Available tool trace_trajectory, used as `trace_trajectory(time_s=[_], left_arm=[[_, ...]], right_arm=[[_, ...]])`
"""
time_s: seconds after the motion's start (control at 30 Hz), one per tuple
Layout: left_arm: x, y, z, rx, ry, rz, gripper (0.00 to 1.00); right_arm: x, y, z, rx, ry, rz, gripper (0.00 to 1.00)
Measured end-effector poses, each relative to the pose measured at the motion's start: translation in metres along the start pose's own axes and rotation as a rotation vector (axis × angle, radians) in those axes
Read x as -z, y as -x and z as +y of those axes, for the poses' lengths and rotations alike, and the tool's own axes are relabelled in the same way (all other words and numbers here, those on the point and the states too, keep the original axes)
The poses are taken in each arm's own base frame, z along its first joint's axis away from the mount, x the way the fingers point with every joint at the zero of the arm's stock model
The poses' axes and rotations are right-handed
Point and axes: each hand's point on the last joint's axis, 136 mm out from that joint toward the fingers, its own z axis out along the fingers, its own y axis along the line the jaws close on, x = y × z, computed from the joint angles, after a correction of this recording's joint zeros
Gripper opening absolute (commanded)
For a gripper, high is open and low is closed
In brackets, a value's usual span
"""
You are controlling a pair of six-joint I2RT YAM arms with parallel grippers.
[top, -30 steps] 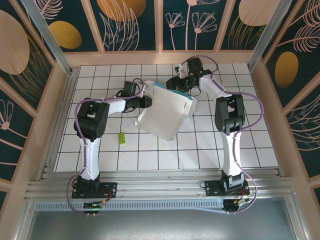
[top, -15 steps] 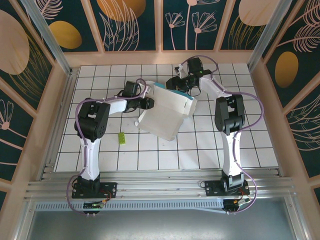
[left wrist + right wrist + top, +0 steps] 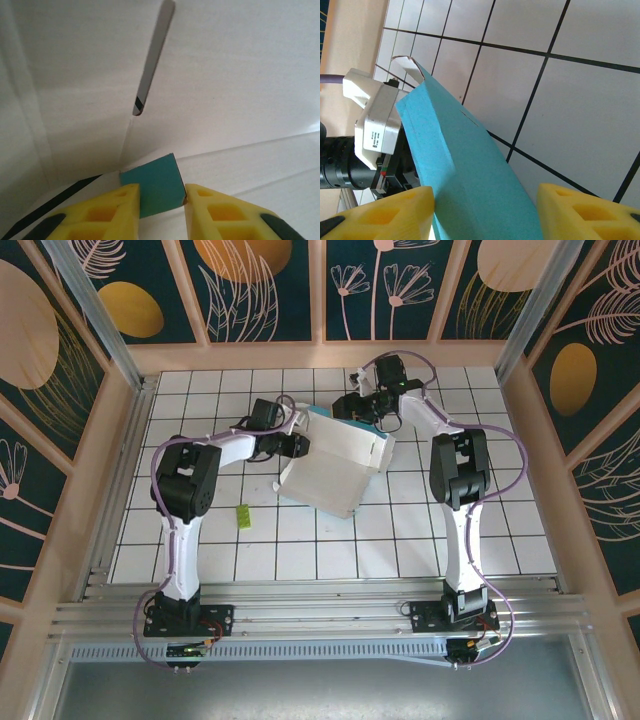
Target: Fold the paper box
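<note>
The paper box (image 3: 335, 472) is spread toward 4 o'clock from the left gripper (image 3: 161, 194), by whose jaws its teal flap (image 3: 150, 182) is straddled, though whether it is pinched cannot be told.

One paper box (image 3: 335, 468), one yellow-green scrap (image 3: 243, 517), two arms (image 3: 185, 480) (image 3: 457, 468).

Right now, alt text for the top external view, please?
A partly folded whitish paper box with a cyan edge lies on the tiled table. The left end effector is at its left side, the right end effector at its far edge.
</note>
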Motion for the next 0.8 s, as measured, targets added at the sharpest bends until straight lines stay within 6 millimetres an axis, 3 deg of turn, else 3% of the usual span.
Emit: trace_trajectory(time_s=[0.17, 0.37, 0.5, 0.63, 0.8], left_arm=[[0.009, 0.003, -0.006, -0.009, 0.041, -0.025, 0.41], [0.061, 0.055, -0.009, -0.034, 0.122, -0.173, 0.47], [0.086, 0.082, 0.011, -0.034, 0.12, -0.232, 0.47], [0.086, 0.092, 0.033, -0.037, 0.058, -0.201, 0.48], [0.058, 0.08, 0.042, -0.044, -0.038, -0.079, 0.51]], right_arm=[[0.0, 0.001, -0.002, 0.001, -0.015, -0.004, 0.57], [-0.001, -0.006, -0.008, -0.004, -0.043, 0.006, 0.57], [-0.002, -0.007, -0.009, -0.005, -0.046, 0.01, 0.57], [-0.002, -0.007, -0.008, -0.004, -0.046, 0.009, 0.57], [-0.002, -0.007, -0.008, -0.004, -0.046, 0.009, 0.57]])
